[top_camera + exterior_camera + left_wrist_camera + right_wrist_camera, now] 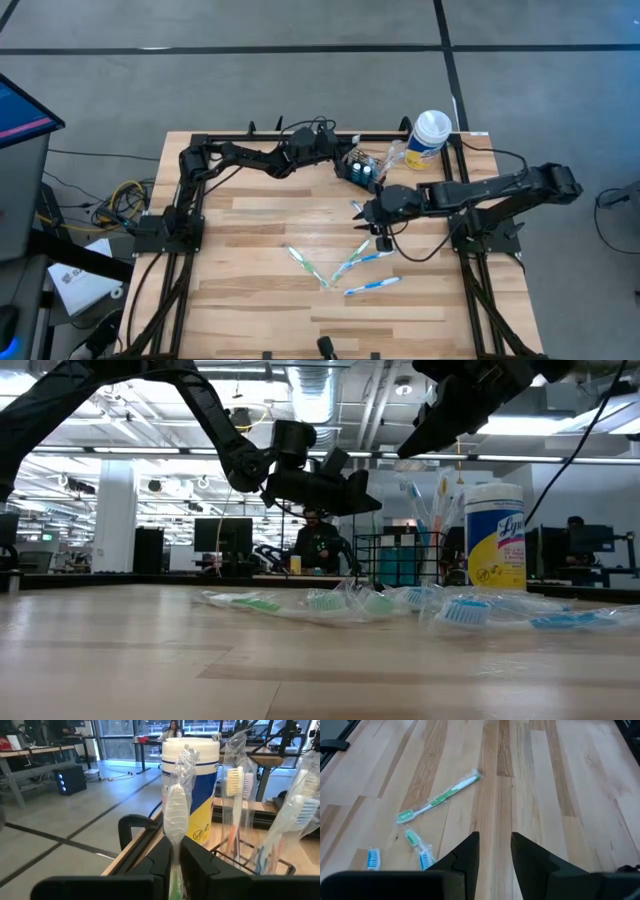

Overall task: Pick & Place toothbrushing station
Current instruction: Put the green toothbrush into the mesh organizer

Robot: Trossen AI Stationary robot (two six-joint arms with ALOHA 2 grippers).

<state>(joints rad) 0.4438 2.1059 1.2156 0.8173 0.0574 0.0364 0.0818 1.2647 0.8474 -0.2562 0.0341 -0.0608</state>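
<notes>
The left gripper [175,865] is up at the back of the table [260,300], right over the black mesh caddy [360,172]. Its jaws are nearly together, pinching a wrapped toothbrush [176,815] that stands upright between them, head pointing up. Just past its fingertips is the caddy's wire rim, with a few wrapped brushes already standing inside, and the white-lidded canister [428,138] is beyond that.

The right gripper [495,851] hangs over the table middle, jaws partly apart and nothing in them — one green brush [440,797] lies out ahead of its tips, and more lie scattered below.

These brushes look light and stiff, but the crinkly plastic wrap looks slippery, so I'd grab mid-handle, not the loose wrapper end. The caddy looks light too — easy to nudge if a brush snags the rim.
</notes>
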